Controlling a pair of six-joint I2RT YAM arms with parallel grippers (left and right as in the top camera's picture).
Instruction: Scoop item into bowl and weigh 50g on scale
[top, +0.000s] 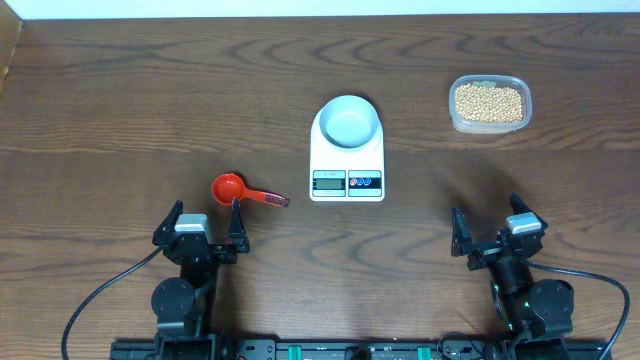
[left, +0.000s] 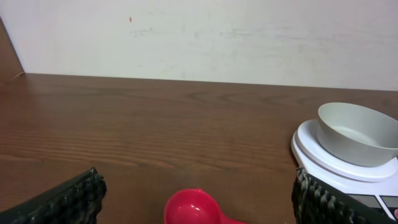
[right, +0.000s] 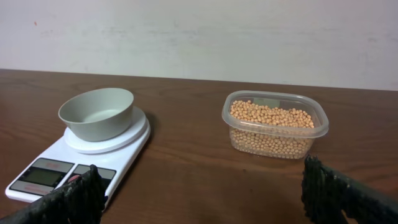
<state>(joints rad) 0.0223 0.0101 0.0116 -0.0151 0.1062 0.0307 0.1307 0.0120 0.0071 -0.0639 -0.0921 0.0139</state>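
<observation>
The pale bowl (top: 347, 121) (left: 357, 133) (right: 97, 113) stands empty on the white scale (top: 347, 165) (right: 74, 163) at mid-table. Tan beans (top: 488, 102) (right: 270, 128) fill a clear plastic tub (top: 488, 124) at the back right. A red scoop (top: 245, 191) (left: 194, 210) lies left of the scale, its handle pointing right. My left gripper (top: 204, 220) (left: 198, 198) is open just in front of the scoop, nothing between its fingers. My right gripper (top: 490, 226) (right: 204, 194) is open at the front right, well short of the tub.
The dark wooden table (top: 150, 90) runs to a pale wall at the back. Black cables (top: 95, 300) curve from both grippers out to the sides and down to the front edge.
</observation>
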